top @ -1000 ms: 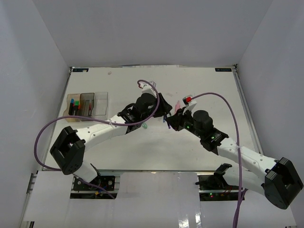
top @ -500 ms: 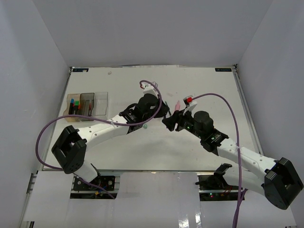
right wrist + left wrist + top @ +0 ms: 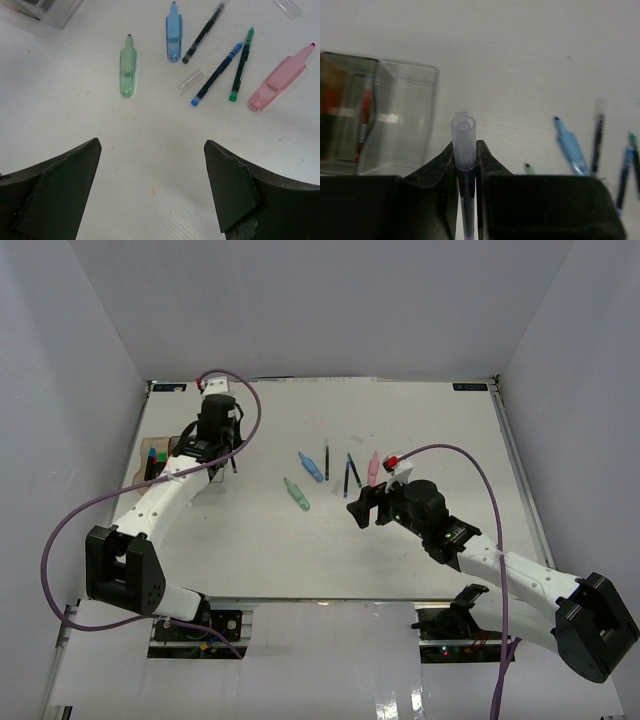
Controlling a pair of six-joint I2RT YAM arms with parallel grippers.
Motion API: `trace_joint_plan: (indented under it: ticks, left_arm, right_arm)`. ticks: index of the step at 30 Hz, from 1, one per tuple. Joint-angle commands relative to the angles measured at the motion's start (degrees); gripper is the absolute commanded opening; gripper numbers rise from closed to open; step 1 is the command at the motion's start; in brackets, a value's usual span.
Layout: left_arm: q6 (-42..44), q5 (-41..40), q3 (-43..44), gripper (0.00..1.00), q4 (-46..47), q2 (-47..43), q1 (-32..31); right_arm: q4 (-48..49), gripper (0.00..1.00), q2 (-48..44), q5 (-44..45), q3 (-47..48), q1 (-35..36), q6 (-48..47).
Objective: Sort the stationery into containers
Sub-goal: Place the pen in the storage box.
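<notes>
The stationery (image 3: 296, 494) lies mostly loose in the middle of the desk (image 3: 430, 420): a green tapered piece (image 3: 127, 67), a blue tapered piece (image 3: 173, 35), a pink tapered piece (image 3: 277, 80), a black pen (image 3: 202, 34), a blue pen (image 3: 217, 75) and a green pen (image 3: 241, 65). A small clear cap (image 3: 191, 81) lies just beside the blue pen. The right pincer (image 3: 150, 185) hangs over the desk on the near side of this group, its jaws spread wide and grasping nothing. The containers (image 3: 215, 480) stand in a row at the left side of the desk. The amber box (image 3: 152, 462) holds highlighters with blue and green caps, and the grey box (image 3: 350, 115) holds something red. The left pincer (image 3: 466, 170) is at the right end of the row, near the clear box (image 3: 400, 125). It is clenched on a thin pen (image 3: 463, 145) with a clear cap, which sticks out between the fingers.
</notes>
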Motion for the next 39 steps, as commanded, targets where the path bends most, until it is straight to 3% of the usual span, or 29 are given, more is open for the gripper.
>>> trace_joint_plan:
  ticks: [1, 8, 20, 24, 32, 34, 37, 39]
  left_arm:
    - [14.6, -6.0, 3.1, 0.14, -5.3, -2.3, 6.5]
    - [21.5, -10.6, 8.2, 0.14, -4.8, 7.4, 18.8]
    - [22.9, -7.0, 9.2, 0.24, -1.3, 19.2, 25.9]
    - [21.2, -5.2, 7.4, 0.37, -1.2, 19.0, 25.9]
    - [17.4, -0.2, 7.1, 0.52, -3.1, 15.9, 25.9]
    - [14.7, 2.4, 7.7, 0.56, -4.9, 14.1, 25.8]
    - [9.3, 11.3, 7.4, 0.70, -5.3, 10.3, 24.8]
    - [6.1, 15.0, 7.0, 0.75, -5.0, 8.9, 21.6]
  right_arm:
    - [0.2, 0.90, -0.7, 1.2, -0.6, 0.1, -3.4]
    - [1.1, 0.90, -0.4, -0.5, -1.8, 0.1, -6.4]
    - [2.3, 0.90, -3.1, -0.5, -4.3, -0.5, -8.0]
    - [2.3, 0.90, -3.2, -0.1, -4.5, -0.6, -8.0]
    - [2.3, 0.90, -3.2, -0.1, -4.5, -0.6, -8.1]
    - [2.2, 0.90, -3.4, 0.0, -4.6, -0.6, -8.1]
    - [2.3, 0.90, -3.7, 0.2, -4.7, -0.7, -8.1]
    - [2.3, 0.90, -4.0, 0.6, -4.8, -0.7, -8.1]
